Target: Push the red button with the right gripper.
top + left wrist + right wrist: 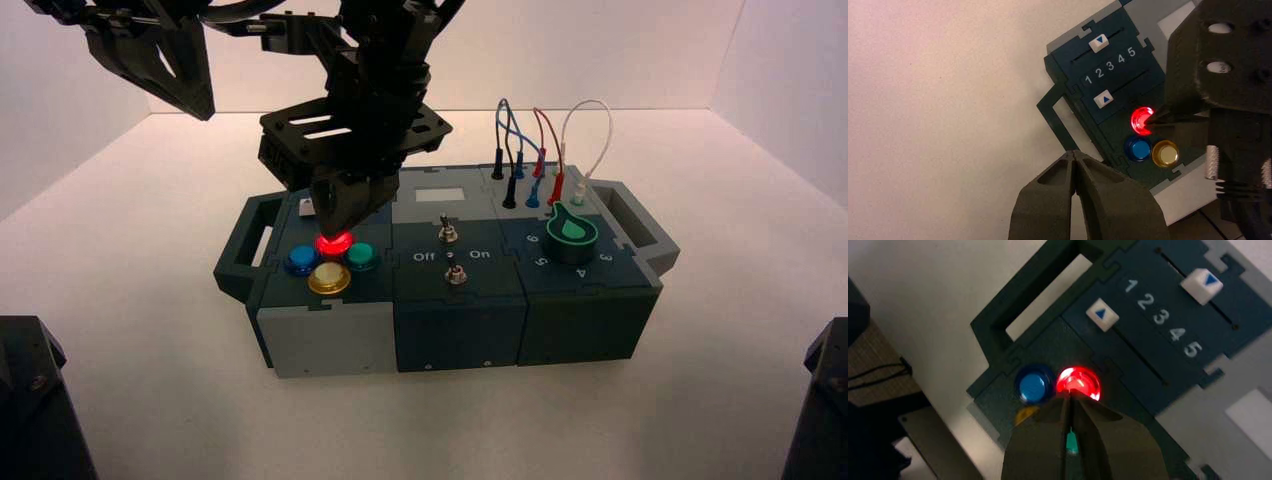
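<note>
High view: 1 R gripper (335,232), 1 lit red btn (333,243)

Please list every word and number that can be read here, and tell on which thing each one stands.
"1 2 3 4 5": on the dark panel between the two white sliders.
"Off" and "On": on the box's middle panel, beside the toggle switches.
"3", "4", "5": around the green-topped knob; another mark there is too small to read surely.
Small arrow signs: blue triangles on the white sliders.
Lettering seen through the right gripper: too small to read whole.
</note>
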